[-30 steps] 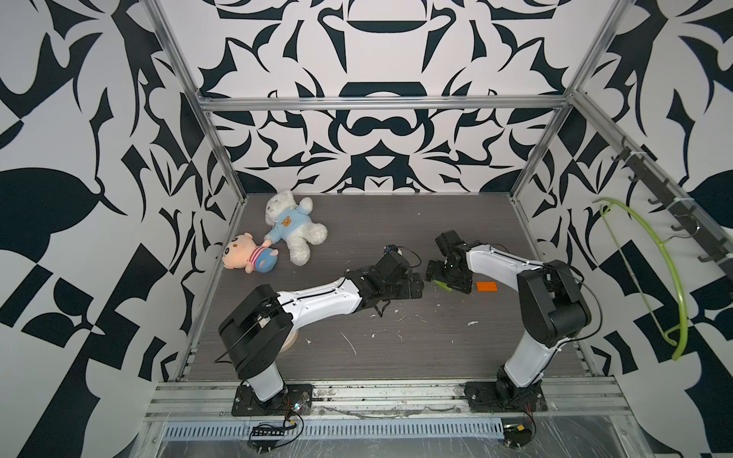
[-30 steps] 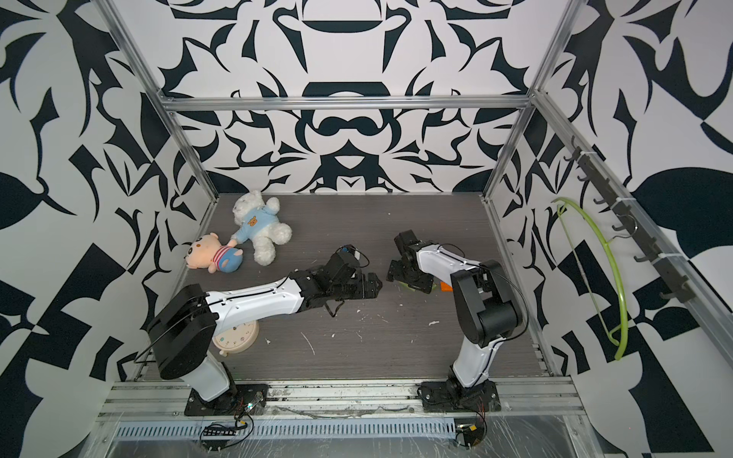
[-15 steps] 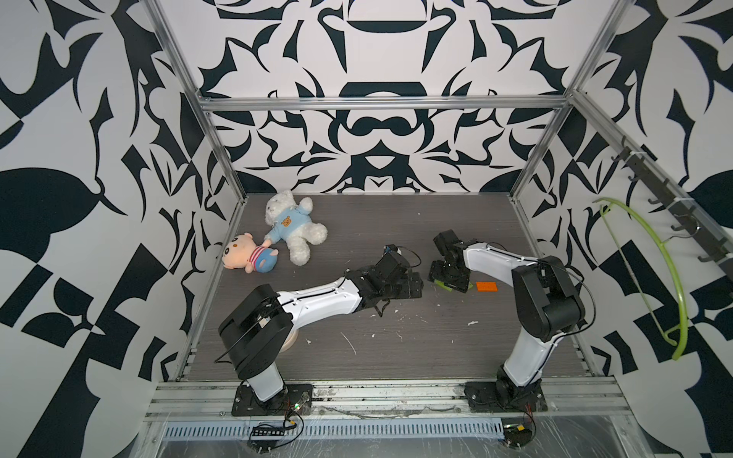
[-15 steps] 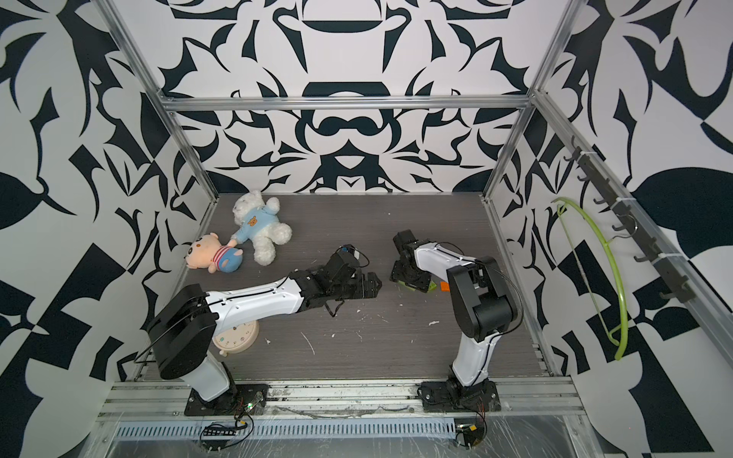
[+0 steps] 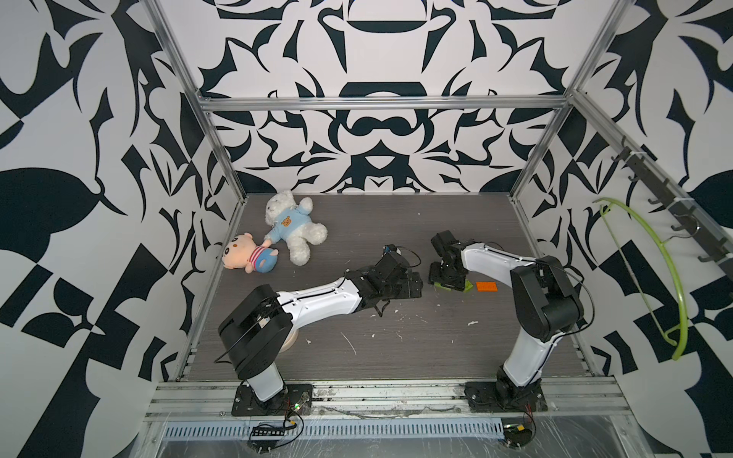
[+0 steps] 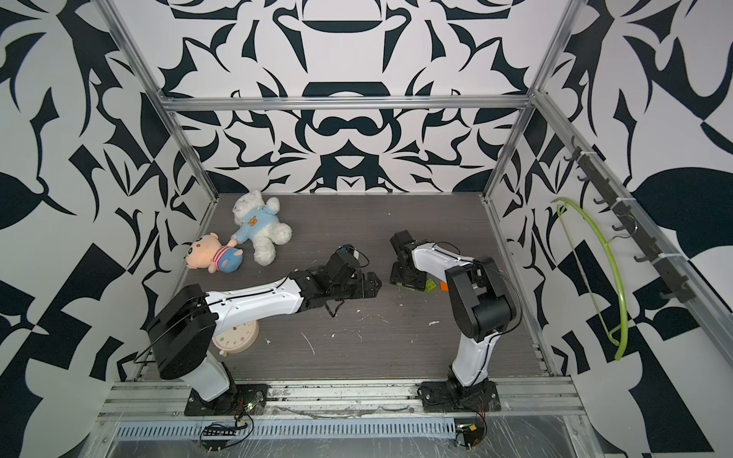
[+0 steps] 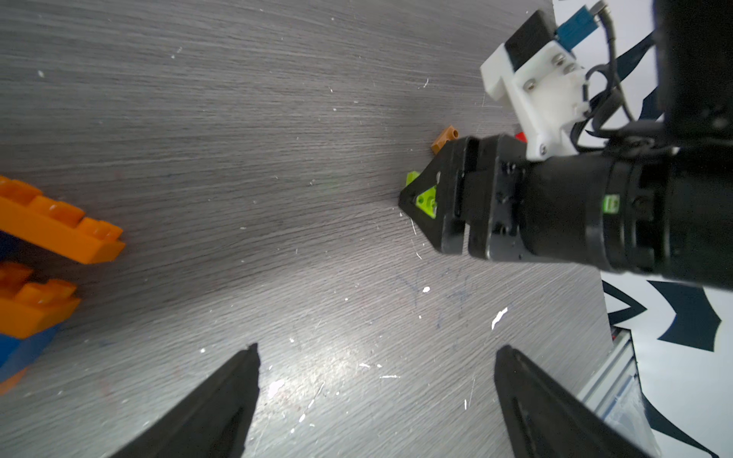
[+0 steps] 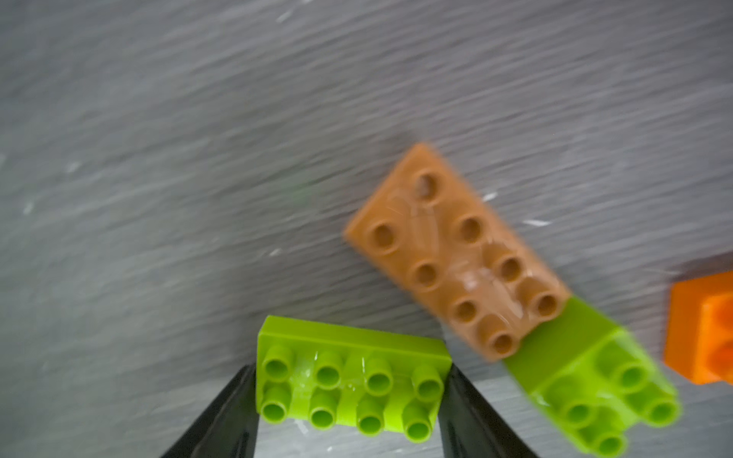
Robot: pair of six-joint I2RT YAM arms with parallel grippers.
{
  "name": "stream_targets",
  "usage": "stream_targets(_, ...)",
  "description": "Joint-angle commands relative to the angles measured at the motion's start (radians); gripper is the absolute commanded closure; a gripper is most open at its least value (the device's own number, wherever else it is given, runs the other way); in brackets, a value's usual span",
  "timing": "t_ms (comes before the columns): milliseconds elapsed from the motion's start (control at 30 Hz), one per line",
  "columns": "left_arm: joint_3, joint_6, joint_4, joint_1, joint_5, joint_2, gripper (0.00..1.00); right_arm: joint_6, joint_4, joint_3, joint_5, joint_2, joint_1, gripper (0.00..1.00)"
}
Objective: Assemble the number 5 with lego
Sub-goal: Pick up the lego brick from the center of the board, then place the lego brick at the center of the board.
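Looks early: orange bricks (image 7: 59, 226) sit on a blue brick (image 7: 23, 349) near the left jaws, wide and empty. Right jaws pinch lime green brick (image 8: 349, 380) on desk (image 5: 396, 349); the 5 is mostly unbuilt.

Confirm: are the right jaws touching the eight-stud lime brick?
Touching: the right wrist view shows the right gripper with both jaws against the short ends of the lime brick.
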Motion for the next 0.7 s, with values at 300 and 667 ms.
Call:
stream_targets(300,-0.212,-0.077,-0.033,-0.004,-0.165,-0.222,0.01,-0.046,-0.085,-0.010,-0.013,-0.088,0.211,0.33)
stream_targets(667,-0.345,-0.132,-0.057,-0.003,-0.292,-0.394,0.01,0.010,-0.083,0.048,-0.026,-0.037,0.371,0.31)
